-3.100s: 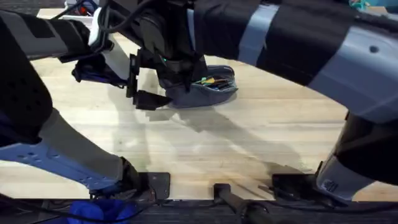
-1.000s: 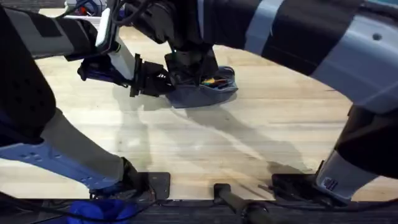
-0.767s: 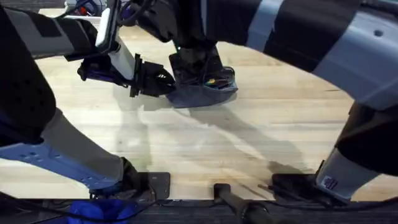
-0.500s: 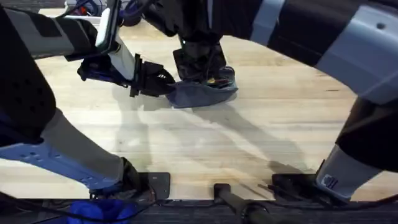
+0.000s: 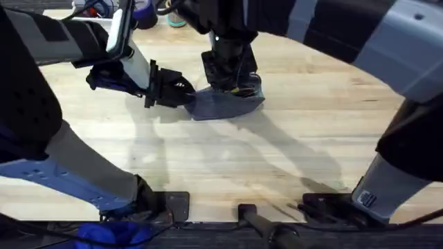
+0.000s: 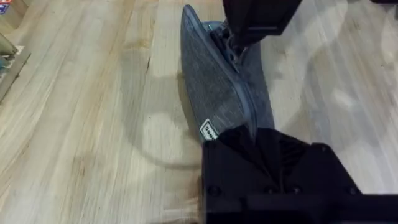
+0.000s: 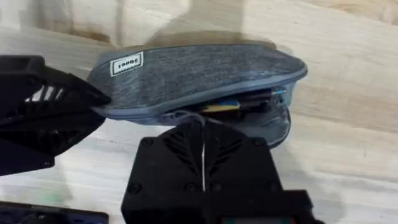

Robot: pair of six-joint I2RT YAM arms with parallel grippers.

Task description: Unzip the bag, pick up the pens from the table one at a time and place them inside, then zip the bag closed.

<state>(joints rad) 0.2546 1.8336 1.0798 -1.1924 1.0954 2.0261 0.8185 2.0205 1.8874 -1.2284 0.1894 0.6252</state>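
The blue-grey bag [image 5: 225,104] lies on the table [image 5: 291,159] at the middle back. My left gripper [image 5: 184,94] is shut on its left end; in the left wrist view the fingers [image 6: 249,134] pinch the fabric bag [image 6: 214,87]. Over the bag's right half, my right gripper [image 5: 232,77] is shut at the zipper line, apparently on the zipper pull. In the right wrist view its fingers [image 7: 202,130] meet at the bag's [image 7: 199,71] seam. That seam gapes toward the right end, showing pens [image 7: 239,104] inside, yellow and dark.
A teal object [image 5: 176,21] and other clutter [image 5: 90,8] sit at the table's far edge. Blue cloth [image 5: 114,236] lies by the left arm's base. Bare tabletop stretches in front of and to the right of the bag.
My right gripper has slid rightward along the bag's zipper line. The left gripper moved in onto the bag's left end three seconds ago and has held still since.
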